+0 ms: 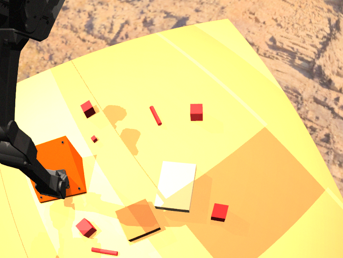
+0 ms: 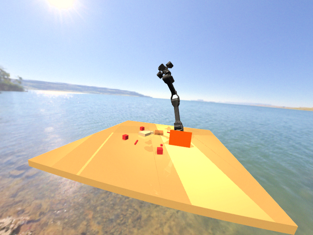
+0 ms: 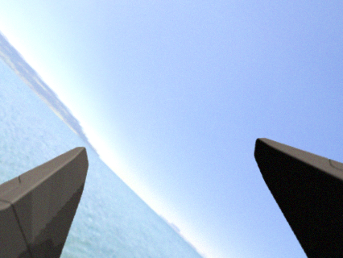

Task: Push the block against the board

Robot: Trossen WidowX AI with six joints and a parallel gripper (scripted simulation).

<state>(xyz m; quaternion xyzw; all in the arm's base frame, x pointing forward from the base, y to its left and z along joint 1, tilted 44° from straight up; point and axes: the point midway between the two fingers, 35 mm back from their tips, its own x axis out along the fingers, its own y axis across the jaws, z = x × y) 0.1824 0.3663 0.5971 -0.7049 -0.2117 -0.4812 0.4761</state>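
gripper [image 2: 164,69] [image 3: 172,151] is up high with its fingers wide apart and empty, so I'd close it, come down low behind the tan square block [image 1: 138,219] [image 2: 158,132], sitting crooked near the white board [image 1: 177,183] [image 2: 144,133], and nudge it square, edges even

So yeah, four red cubes [image 1: 196,112] [image 2: 159,150], a tiny red cube [image 1: 94,139] [image 2: 161,145] and two red rods [image 1: 155,115] [image 2: 136,142] are just lying around on the table [image 1: 133,75] [image 2: 113,172].

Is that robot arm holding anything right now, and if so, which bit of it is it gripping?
It holds nothing: the tool is open, with only sky and water showing between its fingers.
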